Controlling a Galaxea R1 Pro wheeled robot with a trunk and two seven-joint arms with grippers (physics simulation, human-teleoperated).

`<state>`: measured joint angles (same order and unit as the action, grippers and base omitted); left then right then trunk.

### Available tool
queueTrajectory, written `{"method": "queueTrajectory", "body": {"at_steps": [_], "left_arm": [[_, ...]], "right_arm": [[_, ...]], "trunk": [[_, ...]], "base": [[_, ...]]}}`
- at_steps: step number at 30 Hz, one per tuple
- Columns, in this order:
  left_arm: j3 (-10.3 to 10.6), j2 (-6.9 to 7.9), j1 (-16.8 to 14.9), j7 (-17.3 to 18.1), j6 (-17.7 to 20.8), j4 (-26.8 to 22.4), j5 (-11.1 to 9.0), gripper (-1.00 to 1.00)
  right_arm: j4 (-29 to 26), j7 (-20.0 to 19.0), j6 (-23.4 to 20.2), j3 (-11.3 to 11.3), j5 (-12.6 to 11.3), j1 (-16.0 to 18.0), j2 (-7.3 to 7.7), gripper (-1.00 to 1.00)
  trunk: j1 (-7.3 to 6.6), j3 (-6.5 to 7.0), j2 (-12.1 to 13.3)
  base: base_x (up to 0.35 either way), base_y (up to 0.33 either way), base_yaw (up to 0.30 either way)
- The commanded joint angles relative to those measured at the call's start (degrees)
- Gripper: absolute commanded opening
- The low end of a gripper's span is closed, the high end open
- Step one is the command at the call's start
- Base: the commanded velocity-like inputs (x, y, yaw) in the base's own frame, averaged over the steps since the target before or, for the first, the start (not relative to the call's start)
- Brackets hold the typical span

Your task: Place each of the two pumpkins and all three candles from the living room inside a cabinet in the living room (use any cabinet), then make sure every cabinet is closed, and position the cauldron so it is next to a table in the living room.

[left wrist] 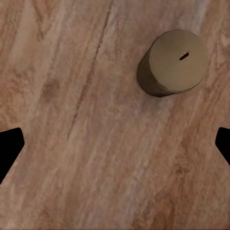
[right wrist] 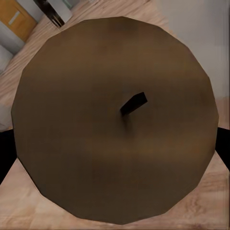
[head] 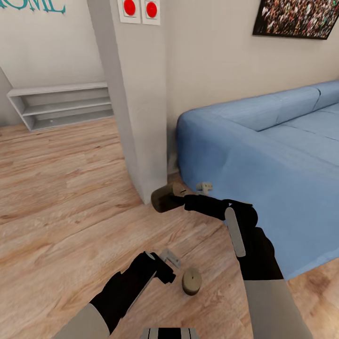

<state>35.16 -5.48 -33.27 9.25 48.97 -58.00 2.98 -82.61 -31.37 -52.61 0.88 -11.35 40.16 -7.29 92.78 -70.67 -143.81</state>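
My right gripper (head: 180,198) is shut on a tan candle (head: 165,198) and holds it on its side above the floor, beside the wall corner. In the right wrist view that candle (right wrist: 115,124) shows end-on, with its dark wick (right wrist: 133,104) at the centre. A second candle (head: 191,281) stands upright on the wooden floor, just right of my left gripper (head: 169,260). The left gripper (left wrist: 115,143) hangs open above the boards, with this candle (left wrist: 175,62) off to one side of the gap. The pumpkins, cabinet, cauldron and table are out of view.
A blue sofa (head: 282,155) takes up the right side. A white wall corner (head: 136,103) stands straight ahead. A low grey shelf unit (head: 61,106) sits against the far left wall. Wooden floor (head: 61,202) spreads out to the left.
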Motion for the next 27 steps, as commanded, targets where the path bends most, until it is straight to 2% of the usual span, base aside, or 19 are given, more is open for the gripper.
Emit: {"method": "queueTrajectory", "body": {"at_steps": [1, 7, 16, 27], "left_arm": [[0.0, -0.02, 0.0, 0.0, 0.0, 0.0, 0.0, 1.0], [0.2, -0.06, 0.0, 0.1, 0.0, -0.1, -0.1, 1.0], [0.4, -1.61, 0.0, 0.2, 0.3, 0.1, -0.4, 1.0], [0.4, -1.65, 0.0, 0.2, 0.3, 0.1, -0.4, 1.0]], "right_arm": [[0.0, 0.0, 0.0, 0.0, -0.2, 0.0, 0.0, -1.0], [0.0, 0.0, 0.0, 0.1, -0.2, 0.0, -0.09, -1.0], [0.0, 0.0, 0.0, 0.2, -0.2, 0.0, -0.22, -1.0], [0.0, 0.0, 0.0, 0.3, -0.2, 0.0, -0.25, -1.0]], "trunk": [[0.0, 0.0, 0.0], [0.0, 0.0, 0.0], [0.0, 0.0, 0.0], [0.0, 0.0, 0.0]], "base": [[0.332, 0.0, 0.0], [0.198, 0.0, 0.0], [0.01, 0.0, 0.0], [0.0, 0.0, 0.0]]}}
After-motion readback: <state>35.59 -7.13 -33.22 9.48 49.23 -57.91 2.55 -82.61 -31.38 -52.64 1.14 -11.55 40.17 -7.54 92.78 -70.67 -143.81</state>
